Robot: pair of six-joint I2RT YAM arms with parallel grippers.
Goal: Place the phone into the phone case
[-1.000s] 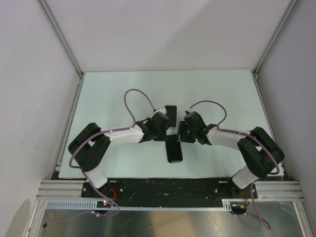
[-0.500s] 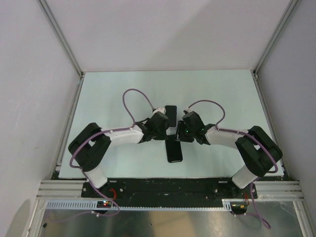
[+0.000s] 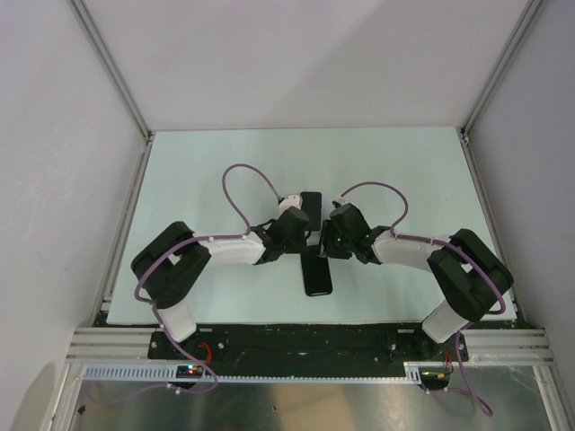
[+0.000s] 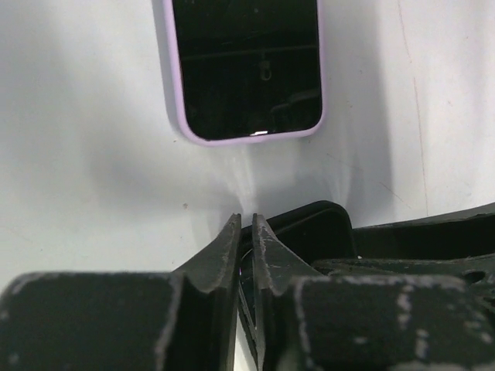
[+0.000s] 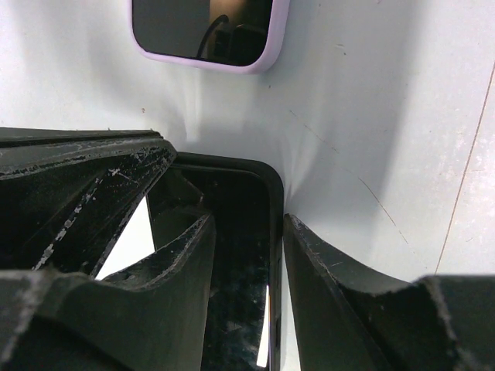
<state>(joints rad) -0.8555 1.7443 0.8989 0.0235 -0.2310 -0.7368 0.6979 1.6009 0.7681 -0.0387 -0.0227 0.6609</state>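
Observation:
The phone (image 3: 311, 205), black-screened with a lilac rim, lies face up at mid-table; the left wrist view has the phone (image 4: 244, 69) at its top, and the right wrist view catches only the phone's near end (image 5: 203, 31). Just nearer lies the empty black phone case (image 3: 316, 274). Both grippers meet at the case's far end. My left gripper (image 3: 299, 235) (image 4: 244, 220) is pinched on the thin side wall of the case (image 4: 309, 224). My right gripper (image 3: 325, 241) (image 5: 247, 224) is open and straddles the other wall of the case (image 5: 240, 201), one finger inside, one outside.
The pale green table (image 3: 198, 171) is fenced by aluminium rails and white walls on three sides. Purple cables loop above both wrists. The arm bases stand at the near edge.
The left arm has shifted a little, and both grippers have stayed at the far end of the case. Phone and case have hardly shifted.

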